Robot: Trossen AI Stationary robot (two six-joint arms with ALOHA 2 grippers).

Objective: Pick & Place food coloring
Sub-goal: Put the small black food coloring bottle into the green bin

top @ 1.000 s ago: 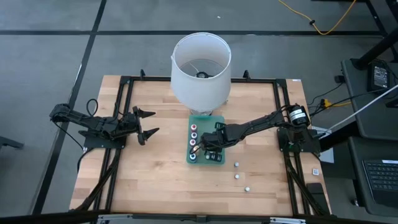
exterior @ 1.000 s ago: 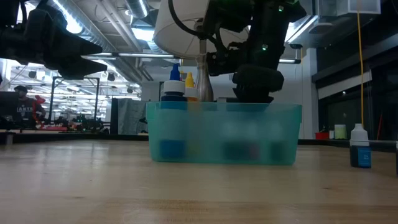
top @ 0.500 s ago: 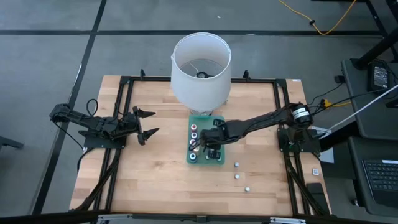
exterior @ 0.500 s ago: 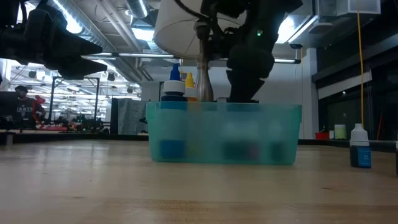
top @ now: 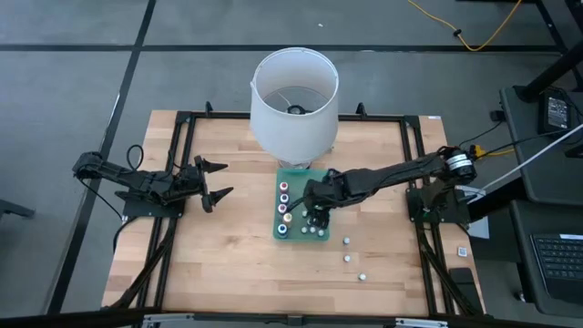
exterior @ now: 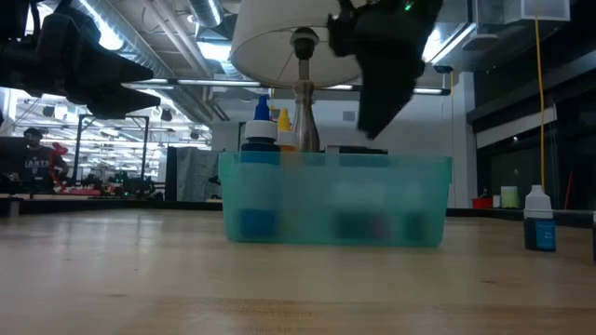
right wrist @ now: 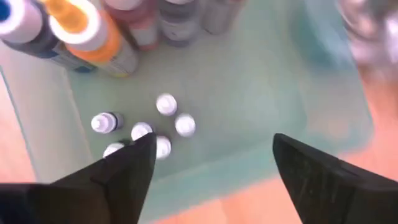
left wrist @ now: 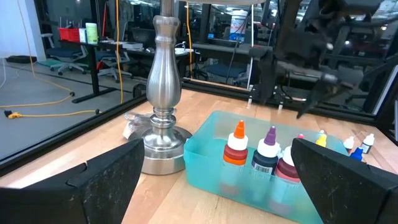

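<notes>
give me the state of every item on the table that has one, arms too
right end effector: open, empty, above the bin
left end effector: open, empty, parked at the table's left side
teal bin: upright, holding bottles
large bottles: upright in a row in the bin
small white-capped bottles: standing, clustered in the bin
three bottles: on the table outside the bin
lamp: upright behind the bin

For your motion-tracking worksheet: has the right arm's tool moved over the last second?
Yes. In the low view the right tool has risen clear above the teal bin's rim, where it earlier reached down inside. Its fingers are open and empty.
</notes>
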